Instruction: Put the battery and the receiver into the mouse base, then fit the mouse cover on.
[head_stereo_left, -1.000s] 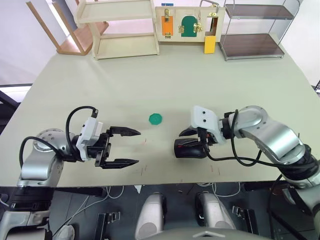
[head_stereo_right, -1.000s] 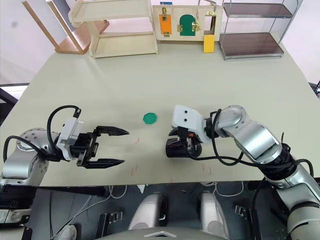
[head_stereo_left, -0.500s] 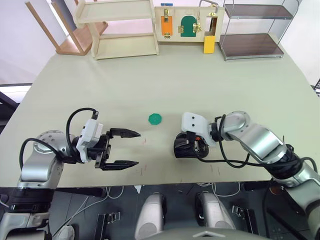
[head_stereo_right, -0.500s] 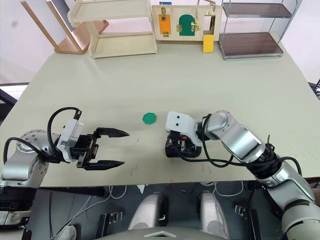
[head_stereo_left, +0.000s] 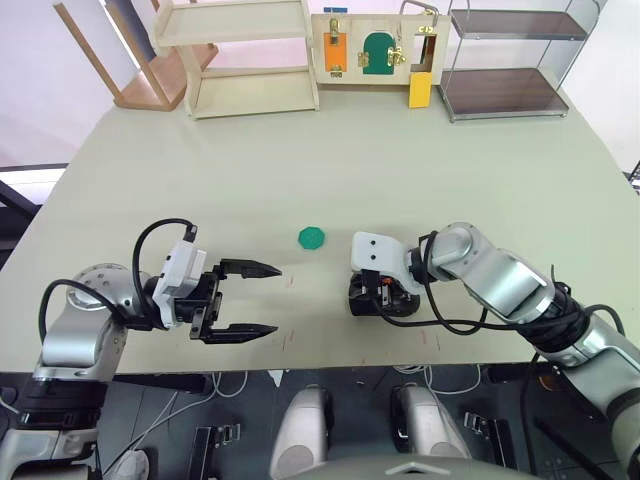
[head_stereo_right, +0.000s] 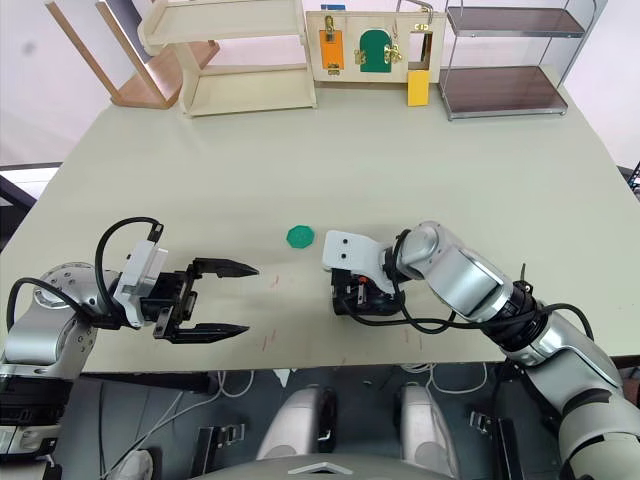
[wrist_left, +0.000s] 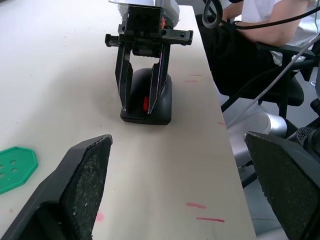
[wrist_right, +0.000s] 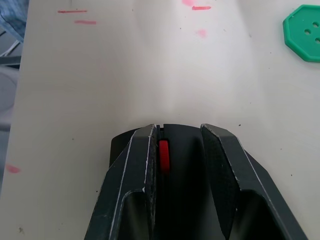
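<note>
The mouse base (head_stereo_left: 386, 298) is a black oval body near the table's front edge. It shows a smooth curved top with a red wheel (wrist_right: 163, 154) at its front. I cannot tell the mouse cover apart from the body. The battery and the receiver are hidden. My right gripper (wrist_left: 141, 107) points down onto the mouse's top. Its fingers stand a little apart, either side of the red wheel, tips touching the black surface. My left gripper (head_stereo_left: 277, 298) hovers wide open to the left of the mouse, holding nothing.
A green flat disc (head_stereo_left: 311, 237) lies just behind and left of the mouse. Wooden shelves (head_stereo_left: 240, 55), a latch board (head_stereo_left: 375, 45) and a metal rack (head_stereo_left: 510, 60) line the far edge. A seated person (wrist_left: 265, 30) shows beyond the table's front edge.
My right gripper has swung left and tipped down over the mouse, its fingers now resting on the top. The left gripper has stayed in place.
</note>
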